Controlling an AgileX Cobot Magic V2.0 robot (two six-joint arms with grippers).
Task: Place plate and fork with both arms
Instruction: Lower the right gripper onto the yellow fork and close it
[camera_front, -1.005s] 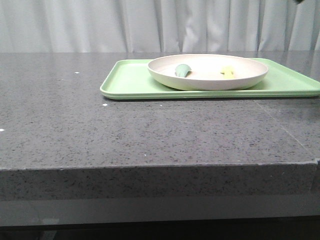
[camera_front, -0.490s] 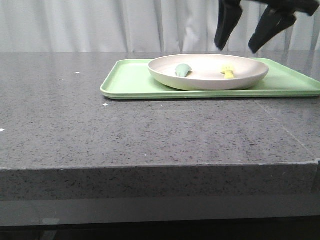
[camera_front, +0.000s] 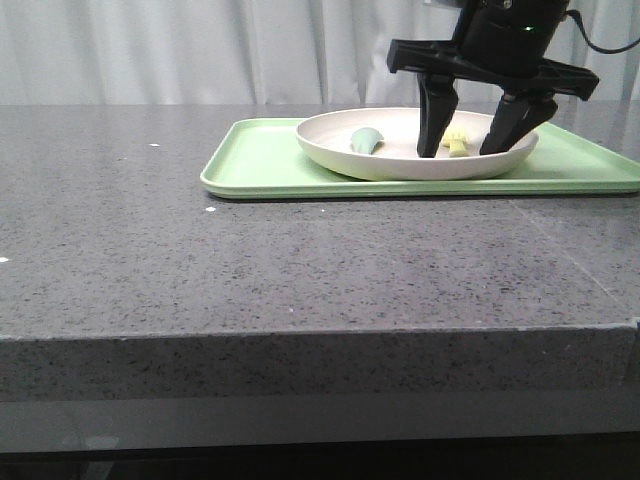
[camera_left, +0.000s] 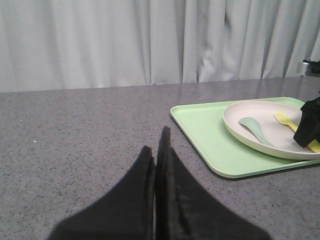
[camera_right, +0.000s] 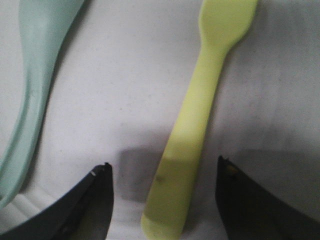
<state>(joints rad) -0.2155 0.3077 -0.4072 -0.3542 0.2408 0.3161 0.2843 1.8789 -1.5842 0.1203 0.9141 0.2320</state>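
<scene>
The cream plate (camera_front: 330, 155) rests on a light green tray (camera_front: 260, 160) at the back right of the table. Inside it lies the pale yellow fork (camera_front: 457, 143), with its handle (camera_right: 195, 130) pointing toward my right gripper. That right gripper (camera_front: 461, 153) is open, lowered into the plate, one finger on each side of the fork handle and not closed on it (camera_right: 164, 164). My left gripper (camera_left: 156, 139) is shut on nothing, hovering over bare table well left of the tray (camera_left: 210, 135). From there I see the plate (camera_left: 260, 142) and the fork (camera_left: 283, 119).
A teal spoon-like utensil (camera_front: 365, 140) lies in the plate to the left of the fork, close to the right gripper's left finger (camera_right: 35, 75). The grey stone table (camera_front: 250, 260) stretches out in front of the tray. A white curtain hangs behind.
The right gripper has come down from above into the plate and now straddles the fork. Plate, fork and spoon have not moved.
</scene>
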